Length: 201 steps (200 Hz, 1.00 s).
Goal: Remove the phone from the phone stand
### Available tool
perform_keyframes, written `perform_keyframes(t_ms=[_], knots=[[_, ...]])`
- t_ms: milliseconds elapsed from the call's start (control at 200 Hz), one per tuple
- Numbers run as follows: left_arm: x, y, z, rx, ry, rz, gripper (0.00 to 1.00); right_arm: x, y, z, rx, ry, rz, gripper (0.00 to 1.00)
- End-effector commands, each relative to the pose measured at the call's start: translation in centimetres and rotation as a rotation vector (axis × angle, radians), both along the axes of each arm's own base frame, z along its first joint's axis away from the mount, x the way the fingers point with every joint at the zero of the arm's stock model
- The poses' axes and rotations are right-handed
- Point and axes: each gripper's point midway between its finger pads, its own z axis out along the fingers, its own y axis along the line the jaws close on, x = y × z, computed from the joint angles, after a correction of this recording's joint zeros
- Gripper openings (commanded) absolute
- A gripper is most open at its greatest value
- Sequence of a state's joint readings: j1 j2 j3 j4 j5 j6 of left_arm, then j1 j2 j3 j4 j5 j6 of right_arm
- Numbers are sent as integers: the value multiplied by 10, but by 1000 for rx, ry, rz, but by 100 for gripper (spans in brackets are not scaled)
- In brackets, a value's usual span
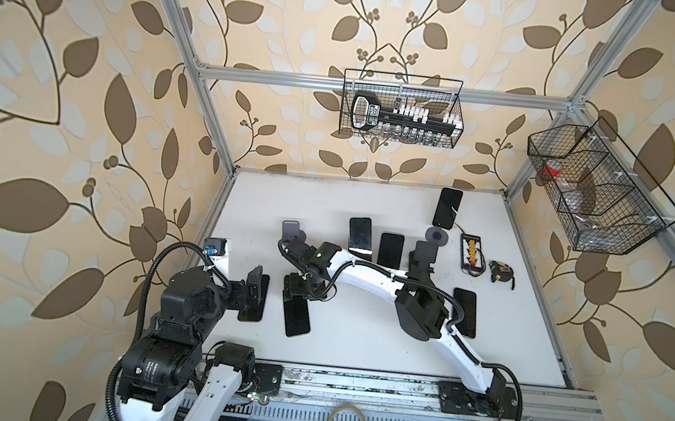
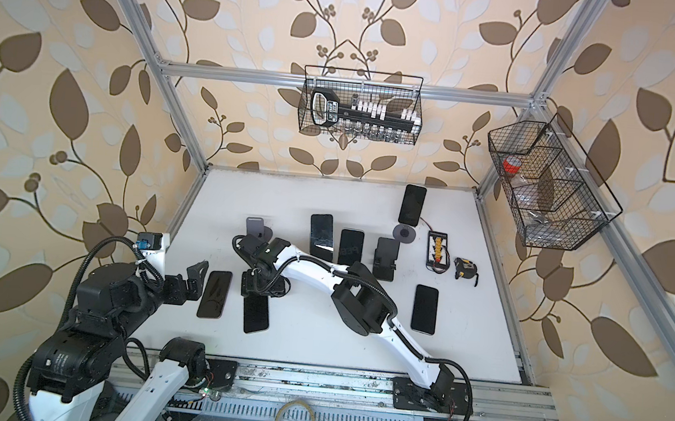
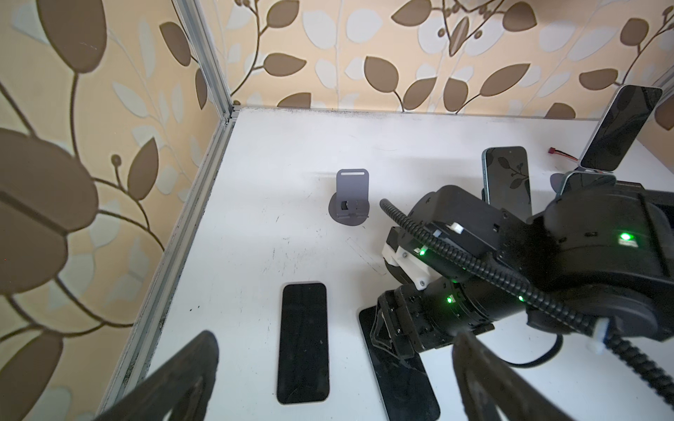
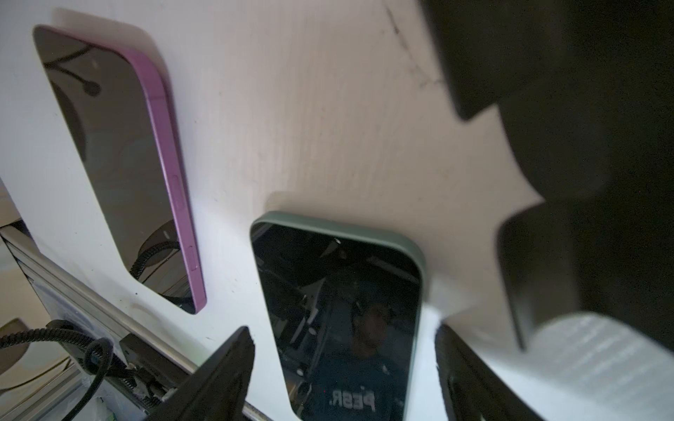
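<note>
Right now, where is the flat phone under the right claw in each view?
Both top views: phone, left of centre, half under the right claw.
Left wrist: likewise under that claw.
Right wrist: between the claw's fingers, green-edged.
Shared landmark: purple-edged phone lying beside it.

Phone (image 2: 255, 316) lies flat (on the table (image 2: 336, 344)) before the stand (image 2: 256, 226).

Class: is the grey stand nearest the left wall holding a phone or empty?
Empty: the grey stand shows its bare backplate and lip.
</note>
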State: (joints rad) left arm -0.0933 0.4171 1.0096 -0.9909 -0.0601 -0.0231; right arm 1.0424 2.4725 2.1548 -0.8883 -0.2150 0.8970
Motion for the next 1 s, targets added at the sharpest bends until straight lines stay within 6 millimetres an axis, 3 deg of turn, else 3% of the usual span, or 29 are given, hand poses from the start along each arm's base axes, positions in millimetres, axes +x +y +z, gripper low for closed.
perform_keyframes(t_ms=[0,225,470,710,1000], knots=[[10,-2,11,17,-44,-19,99,-15,-26,-56,-145,82,1,80],[14,-2,15,18,-51,-12,99,-10,-25,-50,-131,73,1,82],[15,-1,22,16,-50,-3,99,4,-19,-23,-93,17,6,83],[21,-1,33,22,-51,-3,99,19,-12,17,-6,-24,22,84],[29,-7,54,34,-80,-43,99,28,6,82,139,-129,95,83]])
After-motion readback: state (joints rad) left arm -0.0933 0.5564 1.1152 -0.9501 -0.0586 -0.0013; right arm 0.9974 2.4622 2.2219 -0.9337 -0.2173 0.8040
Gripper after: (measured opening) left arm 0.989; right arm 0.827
